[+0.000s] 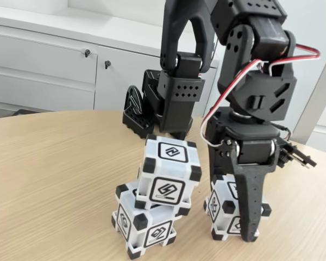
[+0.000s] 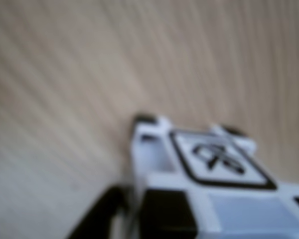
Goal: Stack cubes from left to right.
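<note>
Two white cubes with black corners stand stacked in the middle of the fixed view. The upper cube (image 1: 168, 176) sits skewed on the lower cube (image 1: 144, 224). A third cube (image 1: 224, 209) rests on the table to their right. My gripper (image 1: 234, 229) reaches down around it, one black finger (image 1: 251, 206) lying across its near face and the other hidden behind it. The wrist view shows this cube (image 2: 214, 164) close and blurred, with a dark finger (image 2: 102, 214) beside its left side. Whether the jaws press on the cube does not show.
The wooden table (image 1: 49, 174) stretches out to the left of the stack. The arm's black base (image 1: 152, 109) stands behind the cubes. White cabinets (image 1: 49, 65) line the wall beyond the table edge.
</note>
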{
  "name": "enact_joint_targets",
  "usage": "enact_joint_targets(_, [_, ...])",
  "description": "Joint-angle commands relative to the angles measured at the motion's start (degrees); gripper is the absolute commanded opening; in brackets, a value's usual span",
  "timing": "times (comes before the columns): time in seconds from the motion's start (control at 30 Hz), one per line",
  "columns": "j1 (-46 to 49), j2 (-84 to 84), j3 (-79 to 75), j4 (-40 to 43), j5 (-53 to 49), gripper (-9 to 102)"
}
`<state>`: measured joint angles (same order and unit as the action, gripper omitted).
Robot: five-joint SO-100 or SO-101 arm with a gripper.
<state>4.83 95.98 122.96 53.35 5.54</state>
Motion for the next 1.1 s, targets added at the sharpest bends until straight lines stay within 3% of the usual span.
enact_joint_targets(0.0, [0.4, 0.2, -1.4, -0.4, 0.1, 28])
enact_joint_targets(0.33, [0.5, 1.2, -1.4, -0.2, 0.4, 18])
enact_joint_targets(0.63, [0.5, 2.6, -1.4, 0.0, 0.6, 17])
enact_joint_targets(1.07, [0.5, 21.1, -0.7, 0.6, 2.1, 19])
